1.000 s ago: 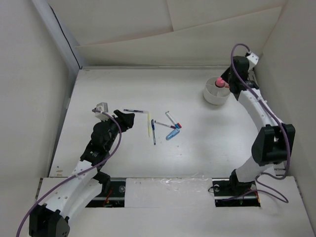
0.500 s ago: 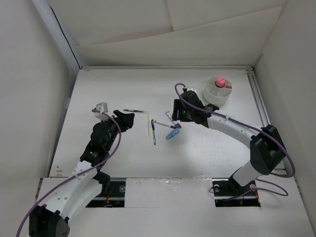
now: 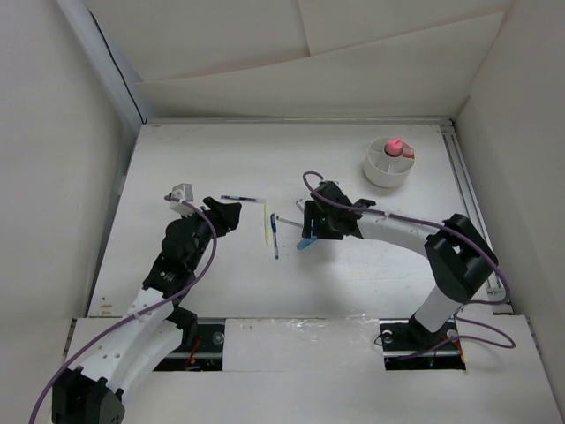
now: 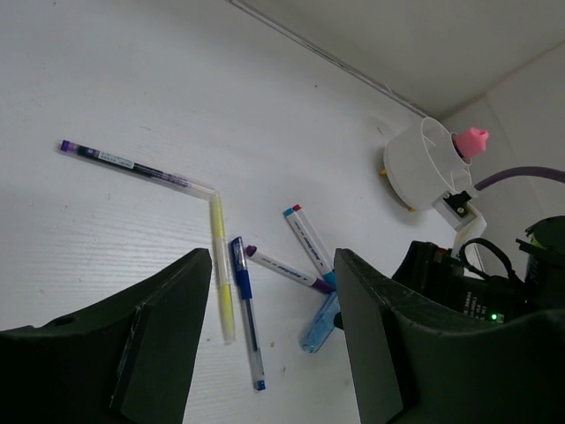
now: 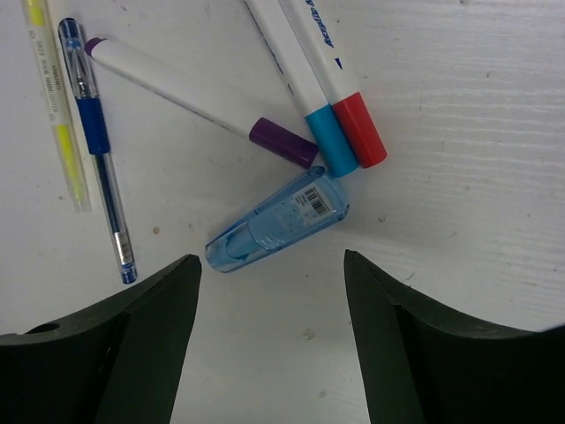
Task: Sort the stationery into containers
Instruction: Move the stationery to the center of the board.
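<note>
Pickup step: jaws apart on right end effector (image 5: 269, 269), poised over blue piece (image 5: 278, 221) on desk (image 5: 468, 265) beside capped pens (image 5: 305, 79), well apart from tub (image 3: 385, 177) — next, probably lower, straddle, close.

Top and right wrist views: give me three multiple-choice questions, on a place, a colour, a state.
1. Where is the glue stick? A in the tub; B flat on the table; C in the left fingers.
2. Which cap lies beside the red cap? A green; B blue; C black.
3. The right fingers are: A shut on a pen; B shut on the tub; C open.
Answers: A, its pink cap shows above the tub's rim; B, the blue cap lies against it; C, they stand apart, holding nothing.
</note>
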Robot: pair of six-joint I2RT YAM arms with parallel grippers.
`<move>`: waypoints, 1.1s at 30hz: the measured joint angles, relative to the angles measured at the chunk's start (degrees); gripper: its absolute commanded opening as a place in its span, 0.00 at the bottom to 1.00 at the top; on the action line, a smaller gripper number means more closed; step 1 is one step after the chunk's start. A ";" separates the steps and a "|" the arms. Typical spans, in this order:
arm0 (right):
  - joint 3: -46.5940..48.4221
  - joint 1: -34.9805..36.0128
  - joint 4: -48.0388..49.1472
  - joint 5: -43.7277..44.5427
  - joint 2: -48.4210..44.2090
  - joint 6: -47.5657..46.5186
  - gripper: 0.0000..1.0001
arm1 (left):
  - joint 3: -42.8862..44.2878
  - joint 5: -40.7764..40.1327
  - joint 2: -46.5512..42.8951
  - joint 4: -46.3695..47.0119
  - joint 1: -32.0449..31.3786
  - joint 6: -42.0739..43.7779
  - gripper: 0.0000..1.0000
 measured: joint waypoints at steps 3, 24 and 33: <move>-0.02 -0.02 1.31 -0.52 1.86 0.76 0.66 | 0.00 0.07 -0.31 0.00 0.00 0.02 0.54; 1.33 -1.88 3.39 2.16 6.80 1.60 0.47 | 0.00 0.15 -0.52 0.00 0.00 0.00 0.54; 3.21 -1.60 3.76 4.83 8.31 1.77 0.55 | 0.00 0.22 -0.55 0.00 0.00 0.00 0.54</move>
